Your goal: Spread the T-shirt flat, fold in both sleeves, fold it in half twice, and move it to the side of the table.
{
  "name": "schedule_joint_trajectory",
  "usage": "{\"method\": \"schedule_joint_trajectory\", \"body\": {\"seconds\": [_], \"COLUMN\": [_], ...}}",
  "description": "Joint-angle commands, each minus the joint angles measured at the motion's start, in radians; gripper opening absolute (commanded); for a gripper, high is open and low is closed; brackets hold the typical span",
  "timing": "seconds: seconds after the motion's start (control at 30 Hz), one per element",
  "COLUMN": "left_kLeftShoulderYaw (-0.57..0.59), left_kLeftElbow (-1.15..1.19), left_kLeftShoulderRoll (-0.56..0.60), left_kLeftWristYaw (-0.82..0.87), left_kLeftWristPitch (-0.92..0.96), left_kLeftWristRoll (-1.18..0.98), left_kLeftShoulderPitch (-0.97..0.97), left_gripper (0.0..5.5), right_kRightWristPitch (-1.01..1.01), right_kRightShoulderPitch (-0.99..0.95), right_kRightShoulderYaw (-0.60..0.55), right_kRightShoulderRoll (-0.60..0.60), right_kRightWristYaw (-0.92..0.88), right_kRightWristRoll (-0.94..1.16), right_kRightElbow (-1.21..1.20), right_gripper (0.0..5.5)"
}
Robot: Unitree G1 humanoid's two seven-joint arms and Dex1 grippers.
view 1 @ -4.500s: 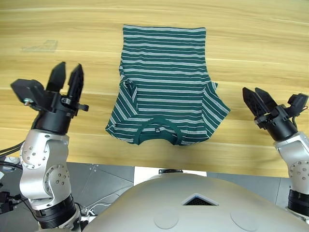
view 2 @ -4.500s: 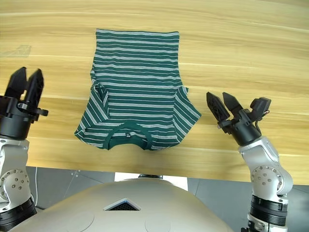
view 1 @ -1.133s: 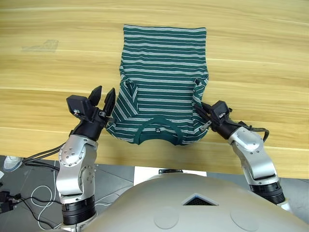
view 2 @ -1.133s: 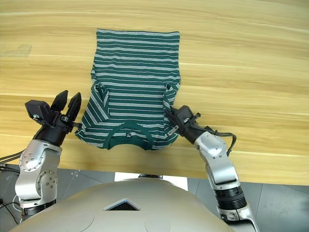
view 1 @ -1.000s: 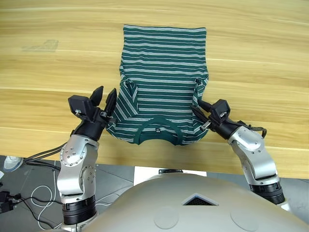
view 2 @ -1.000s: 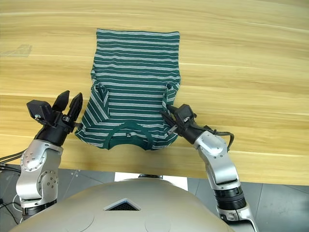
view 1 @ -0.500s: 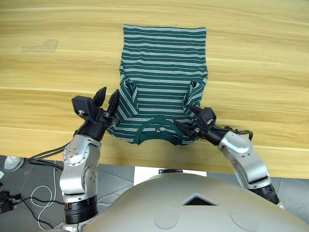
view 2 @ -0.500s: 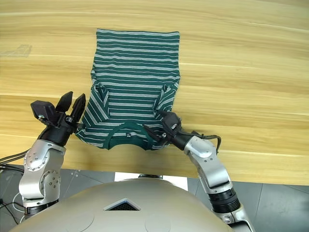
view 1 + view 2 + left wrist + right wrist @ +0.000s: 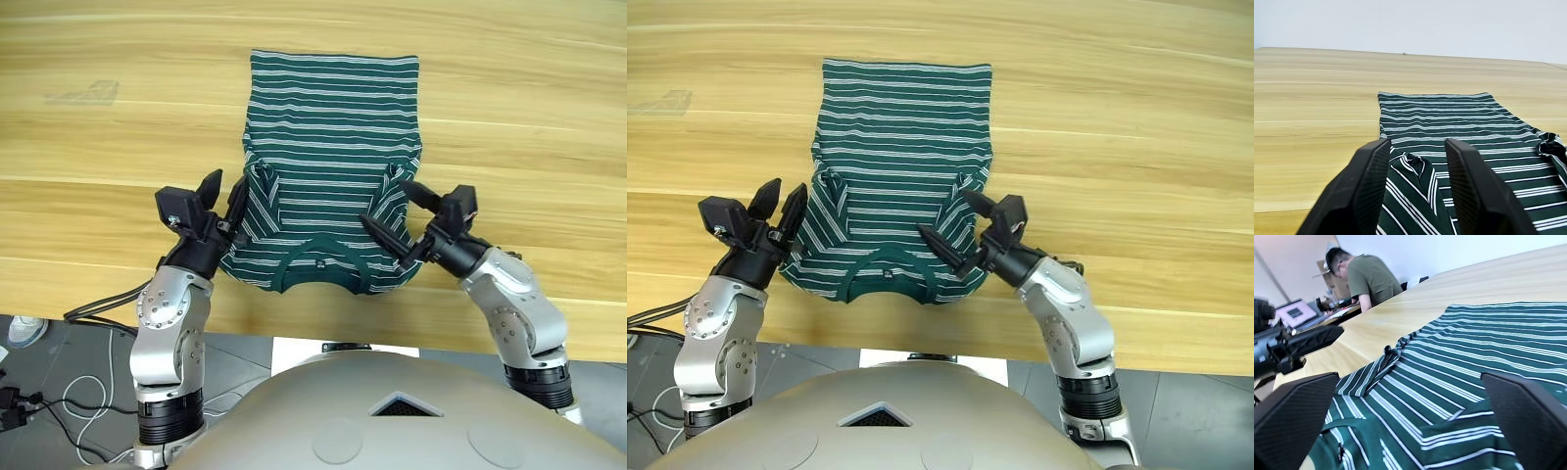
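1. The shirt (image 9: 333,127) lies flat in the middle of the table (image 9: 98,147); its collar (image 9: 319,257) is toward the near edge and its hem is on the far side.
2. Both sleeves look turned in onto the body; the left sleeve (image 9: 257,196) ends in a small bunched knot and the right sleeve (image 9: 400,188) lies a little rumpled, so that step seems done, if not neatly.
3. The left claw (image 9: 223,194) is released, fingers apart; it sits at the shirt's left shoulder edge, and the wrist view shows the turned-in sleeve lying between its fingers, with nothing gripped.
4. The right claw (image 9: 387,206) is also released and spread wide; it hangs over the right shoulder, one finger near the collar side and the other by the folded sleeve; whether a fingertip touches the cloth I cannot tell.
5. Done, by my reading: spreading flat and folding in the sleeves.
6. Left to do: both folds in half, since the shirt is at full length from collar to hem; then the move to the side of the table.
7. The claws look placed to take the two shoulders for the first fold in half.
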Motion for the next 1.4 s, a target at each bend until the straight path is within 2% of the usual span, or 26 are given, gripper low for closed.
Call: {"method": "schedule_joint_trajectory", "body": {"seconds": [0.03,0.2,0.37,0.57,0.83,0.9,1.13,1.4], "left_kLeftShoulderYaw": [-0.014,0.019,0.015,0.025,0.021,0.018,0.013,0.012], "left_kLeftElbow": [0.002,-0.012,-0.016,-0.013,-0.005,-0.002,0.003,0.008], "left_kLeftShoulderRoll": [0.004,0.017,0.01,0.02,0.015,0.015,0.01,0.005], "left_kLeftWristYaw": [0.008,0.01,0.014,0.01,0.009,0.009,0.01,0.007], "left_kLeftWristPitch": [0.017,0.022,0.014,0.013,0.005,0.002,-0.008,-0.008], "left_kLeftWristRoll": [0.021,0.013,0.017,0.013,0.018,0.023,0.035,0.043], "left_kLeftShoulderPitch": [-0.023,-0.018,-0.005,-0.001,0.006,0.006,0.009,0.001], "left_gripper": [2.08,2.08,2.08,2.08,2.08,2.08,2.08,2.08], "right_kRightWristPitch": [0.039,0.012,-0.075,-0.109,-0.09,-0.088,-0.084,-0.084], "right_kRightShoulderPitch": [0.008,0.089,0.199,0.191,0.112,0.109,0.145,0.16], "right_kRightShoulderYaw": [-0.071,-0.263,-0.179,-0.103,-0.086,-0.077,-0.021,-0.001], "right_kRightShoulderRoll": [-0.026,-0.202,-0.343,-0.326,-0.234,-0.224,-0.253,-0.272], "right_kRightWristYaw": [0.021,0.196,0.279,0.255,0.138,0.124,0.154,0.163], "right_kRightWristRoll": [0.094,0.172,-0.051,-0.147,-0.168,-0.171,-0.178,-0.195], "right_kRightElbow": [-0.041,-0.066,-0.011,0.034,0.081,0.084,0.061,0.071], "right_gripper": [5.37,5.37,5.37,5.37,5.37,5.09,3.58,2.22]}}
